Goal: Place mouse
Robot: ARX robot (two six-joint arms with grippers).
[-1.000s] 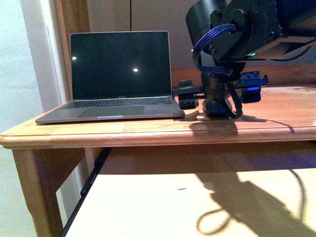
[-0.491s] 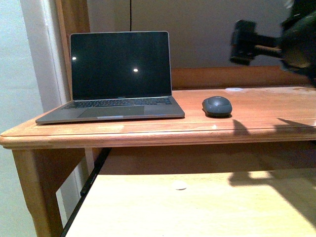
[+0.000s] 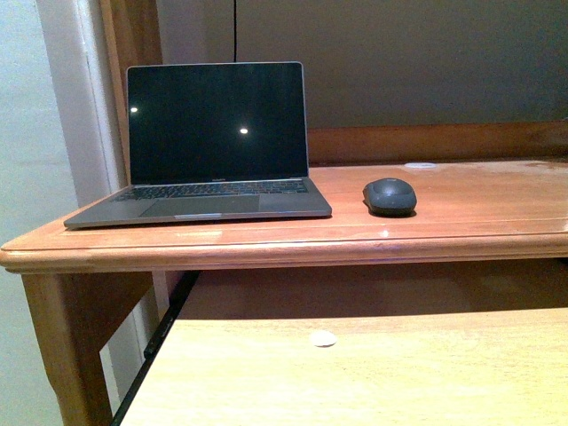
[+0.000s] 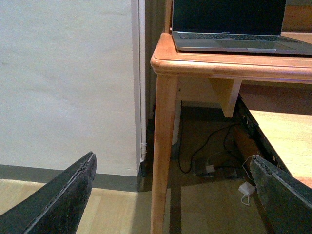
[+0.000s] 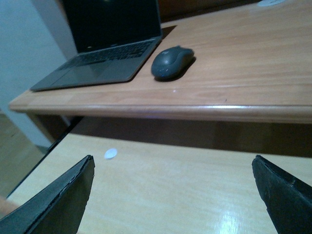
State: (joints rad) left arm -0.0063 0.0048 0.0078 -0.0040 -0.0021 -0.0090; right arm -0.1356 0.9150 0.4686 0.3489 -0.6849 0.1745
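We see the mouse [image 3: 390,195] resting on the worktop [image 3: 461,222], just beside the right front corner of the laptop [image 3: 213,142] and apart from it, with nothing gripping it. It is a small, dark grey oval with a smooth domed back and a matte plastic finish. The worktop is warm reddish-brown wood, glossy enough to catch highlights, with a rounded, moulded front edge and a raised wooden rail along the back. The laptop is a slim grey metal shell, opened upright, its screen black and glassy with two small bright reflections; the strip of lettering under the screen is too small for us to read. Below the worktop lies a paler, flat wooden lower board [image 3: 399,373], and on it sits a little white disc [image 3: 323,338]. In the wrist views we find the left hand [image 4: 173,162] spread wide and empty beside the worktop's leg, and the right hand [image 5: 172,161] likewise spread wide and empty above the lower board, both showing blunt, black, rough-edged fingertips.
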